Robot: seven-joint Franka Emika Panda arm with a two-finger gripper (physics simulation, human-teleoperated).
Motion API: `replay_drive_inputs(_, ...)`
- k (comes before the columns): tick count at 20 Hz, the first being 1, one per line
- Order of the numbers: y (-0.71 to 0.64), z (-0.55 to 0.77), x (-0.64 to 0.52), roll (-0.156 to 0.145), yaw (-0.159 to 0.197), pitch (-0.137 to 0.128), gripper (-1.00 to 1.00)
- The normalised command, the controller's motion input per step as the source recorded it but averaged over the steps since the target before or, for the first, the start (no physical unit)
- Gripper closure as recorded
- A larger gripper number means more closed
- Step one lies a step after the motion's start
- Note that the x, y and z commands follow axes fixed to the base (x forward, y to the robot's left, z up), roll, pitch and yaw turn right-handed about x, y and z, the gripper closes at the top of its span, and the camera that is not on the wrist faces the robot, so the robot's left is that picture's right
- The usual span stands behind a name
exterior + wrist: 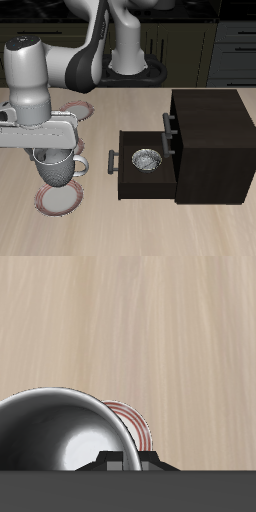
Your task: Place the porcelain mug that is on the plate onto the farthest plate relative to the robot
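**A:** Since the gripper (52, 152) comes first, what's it doing?

**B:** It looks clenched on the rim of the porcelain mug (58, 168), one finger inside the bowl of it in the wrist view. The mug hangs directly under the hand, nearly over the farthest plate, and the middle plate's pink rim peeks out at about 1 o'clock from the mug in the exterior view. The base has clearly cleared it.

**A:** And the target?

**B:** The farthest plate (60, 200) sits at roughly 6 o'clock from the mug, with a clear gap between it and the middle one.

**A:** So how should the carry go?

**B:** I'd keep it raised, travel a short way toward 6 o'clock, centre over the pale middle, lower gently, and let go only once it rests flat.
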Motion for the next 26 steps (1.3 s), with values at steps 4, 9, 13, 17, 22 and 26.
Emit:
replay_drive_inputs(4, 0.31, -0.25, 0.11, 0.04, 0.034, 0.027, 1.0)
replay_drive_inputs(9, 0.1, -0.24, 0.0, 0.012, -0.01, 0.02, 1.0)
replay_drive_inputs(13, -0.09, -0.23, 0.05, -0.011, 0.019, 0.015, 1.0)
replay_drive_inputs(17, -0.12, -0.15, 0.07, -0.023, 0.012, 0.007, 1.0)
replay_drive_inputs(22, -0.17, -0.35, 0.02, -0.044, -0.016, 0.038, 1.0)
replay_drive_inputs(26, 0.03, -0.19, 0.01, -0.02, 0.021, 0.013, 1.0)
